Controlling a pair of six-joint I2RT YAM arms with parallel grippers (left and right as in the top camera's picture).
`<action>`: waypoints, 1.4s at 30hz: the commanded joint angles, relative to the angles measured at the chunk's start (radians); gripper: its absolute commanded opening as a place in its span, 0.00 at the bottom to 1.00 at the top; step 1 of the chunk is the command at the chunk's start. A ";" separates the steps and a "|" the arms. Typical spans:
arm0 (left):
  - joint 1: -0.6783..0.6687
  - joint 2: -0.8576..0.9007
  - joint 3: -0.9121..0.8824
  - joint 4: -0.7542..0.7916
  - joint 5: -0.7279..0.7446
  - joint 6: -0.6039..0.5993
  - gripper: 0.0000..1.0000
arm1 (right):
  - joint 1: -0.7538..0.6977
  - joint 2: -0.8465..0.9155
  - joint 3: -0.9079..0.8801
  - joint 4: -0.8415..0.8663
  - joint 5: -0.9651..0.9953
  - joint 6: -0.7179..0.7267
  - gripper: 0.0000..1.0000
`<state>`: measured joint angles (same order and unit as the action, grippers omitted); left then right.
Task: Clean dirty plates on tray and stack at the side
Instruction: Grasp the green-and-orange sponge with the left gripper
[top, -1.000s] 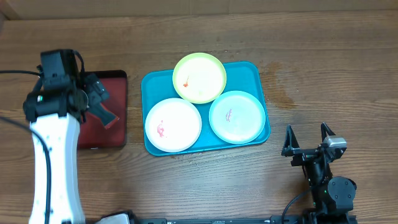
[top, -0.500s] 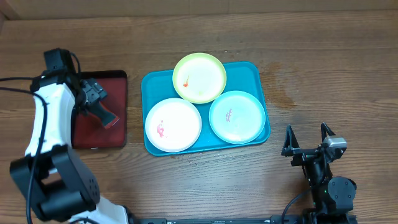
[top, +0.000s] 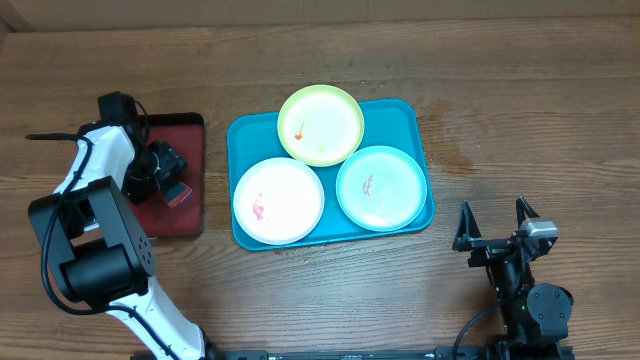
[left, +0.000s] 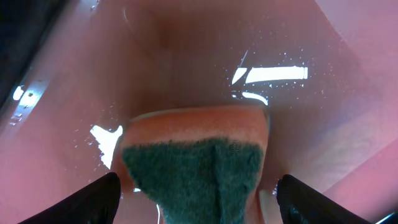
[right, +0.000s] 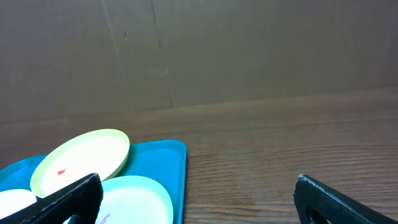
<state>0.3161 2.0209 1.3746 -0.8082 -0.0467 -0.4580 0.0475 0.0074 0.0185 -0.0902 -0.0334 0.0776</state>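
The teal tray (top: 405, 120) lies mid-table with three plates on it: a yellow-green plate (top: 321, 124) at the back, a white plate (top: 278, 200) front left and a pale blue plate (top: 381, 187) front right. Each carries a small red smear. My left gripper (top: 166, 177) is down over an orange sponge (top: 179, 194) with a green scouring face (left: 193, 171). In the left wrist view the left gripper (left: 196, 190) is open, its fingers (left: 93, 199) flanking the sponge with gaps on both sides. My right gripper (top: 494, 226) stands open and empty near the front right.
The sponge rests on a smaller dark red tray (top: 190, 135), wet and glossy (left: 186, 56), left of the teal one. In the right wrist view the right gripper (right: 199, 190) faces the teal tray's corner (right: 171, 158), the yellow-green plate (right: 81, 158) and bare wood. A cardboard wall stands behind the table.
My left gripper has come down over the dark red tray and now straddles the sponge, its jaws a little narrower. The right arm and the plates have not moved.
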 joint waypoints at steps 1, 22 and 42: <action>0.000 0.017 0.014 0.013 -0.011 -0.005 0.80 | 0.004 -0.004 -0.010 0.006 0.010 -0.003 1.00; 0.000 0.019 -0.017 0.006 -0.090 0.009 0.41 | 0.004 -0.004 -0.010 0.006 0.010 -0.003 1.00; -0.002 0.019 -0.017 -0.153 0.119 0.008 0.28 | 0.004 -0.004 -0.010 0.006 0.011 -0.003 1.00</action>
<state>0.3161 2.0235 1.3655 -0.9585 0.0444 -0.4519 0.0475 0.0074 0.0185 -0.0898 -0.0330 0.0780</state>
